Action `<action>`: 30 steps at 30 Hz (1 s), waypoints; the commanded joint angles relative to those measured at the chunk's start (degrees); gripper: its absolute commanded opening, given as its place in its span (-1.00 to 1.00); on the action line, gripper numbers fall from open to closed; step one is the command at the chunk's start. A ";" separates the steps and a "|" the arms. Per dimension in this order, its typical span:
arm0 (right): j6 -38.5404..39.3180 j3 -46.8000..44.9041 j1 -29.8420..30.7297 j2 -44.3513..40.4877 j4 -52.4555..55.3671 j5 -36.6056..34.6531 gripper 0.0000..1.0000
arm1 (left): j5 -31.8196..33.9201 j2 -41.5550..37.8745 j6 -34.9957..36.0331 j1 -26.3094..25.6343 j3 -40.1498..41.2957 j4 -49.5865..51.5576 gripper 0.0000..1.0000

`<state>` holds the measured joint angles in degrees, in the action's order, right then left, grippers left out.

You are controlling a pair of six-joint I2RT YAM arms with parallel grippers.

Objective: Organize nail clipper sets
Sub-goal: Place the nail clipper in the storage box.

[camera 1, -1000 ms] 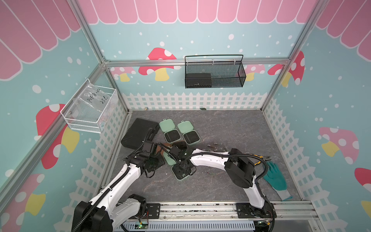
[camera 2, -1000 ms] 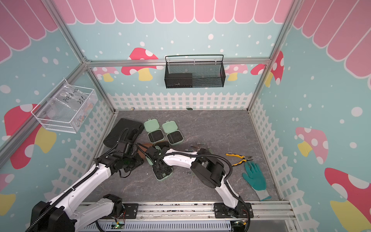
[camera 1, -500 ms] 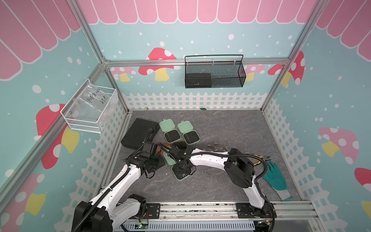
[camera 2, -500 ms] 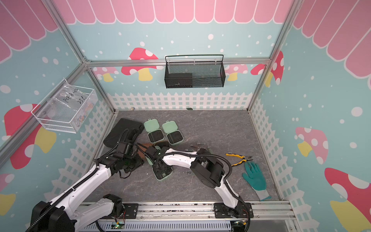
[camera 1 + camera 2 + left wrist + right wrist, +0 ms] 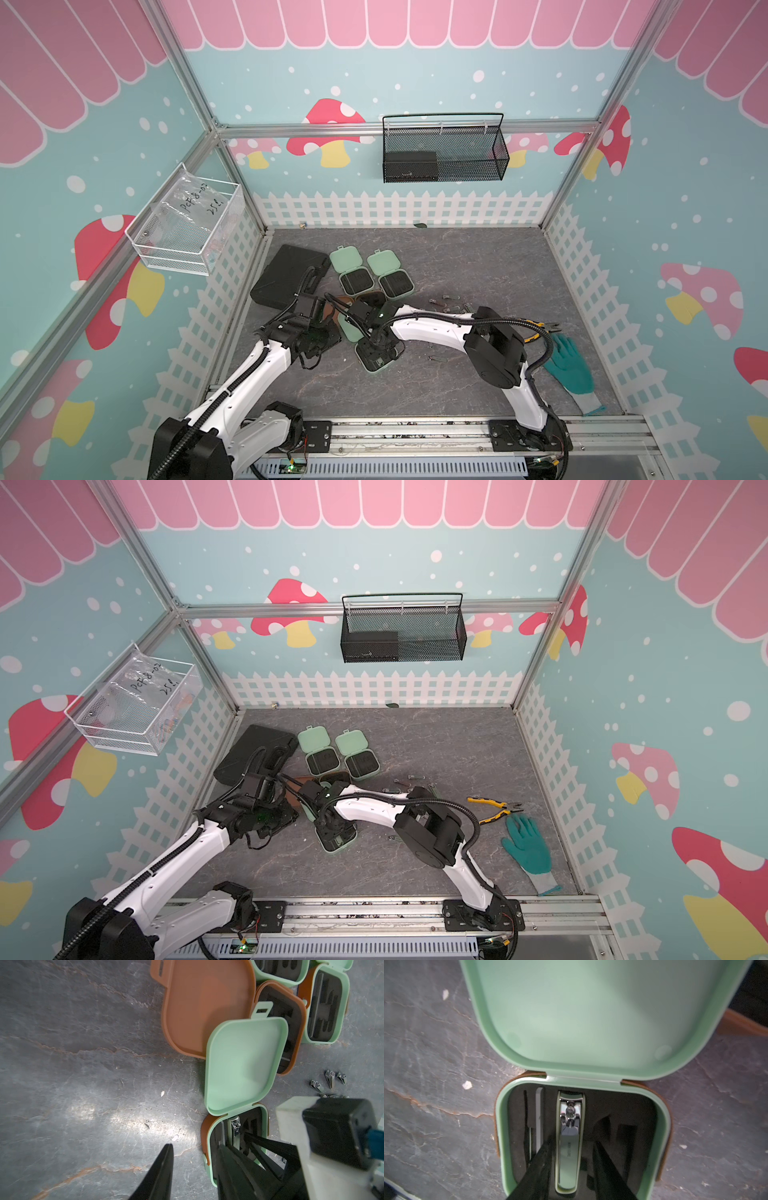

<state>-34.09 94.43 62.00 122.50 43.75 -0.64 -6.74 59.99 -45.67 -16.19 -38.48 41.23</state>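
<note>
1. Right pincer point(image 5: 572, 1142) stands spread inside the open mint case point(image 5: 661, 1126), fingers either side of the silver clipper point(image 5: 569, 1118) lying in its black insert point(image 5: 612, 1109).
2. Left pincer point(image 5: 194, 1147) hangs spread, empty, beside that case on the worktop point(image 5: 83, 1064).

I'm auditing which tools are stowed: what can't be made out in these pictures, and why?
Brown case: insert partly covered by the mint lid, left wrist view.
Loose silver tools: too small to identify in a top view.
Mint case: slots beside the clipper shadowed and crossed by the right end effector, right wrist view.
Left end effector: empty, its fingers partly cut off by the left wrist view's edge.
</note>
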 commanded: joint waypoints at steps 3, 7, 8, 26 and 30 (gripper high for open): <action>0.52 1.64 0.57 -1.67 0.81 -0.41 -0.40 | -0.24 0.18 -0.32 0.36 0.54 -0.54 -0.25; 0.44 1.02 0.46 -0.79 0.70 -0.06 -0.65 | -0.46 0.63 -0.34 0.36 0.51 -0.68 -0.32; 0.43 0.61 0.42 -0.49 0.52 0.14 -0.71 | -0.59 0.72 -0.31 0.34 0.58 -0.74 -0.34; -1.41 -6.13 -0.23 -2.33 -3.98 0.43 -0.93 | -9.15 5.68 -2.34 -1.32 3.57 -8.57 -1.00; -0.60 -5.97 -1.91 -9.08 -4.00 -3.29 -0.92 | -10.00 7.48 -3.69 -3.80 3.62 -11.17 -1.00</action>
<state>-34.54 88.99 61.54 118.85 38.59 0.03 -14.83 66.67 -47.79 -18.61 -35.27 33.82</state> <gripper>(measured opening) 0.043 0.049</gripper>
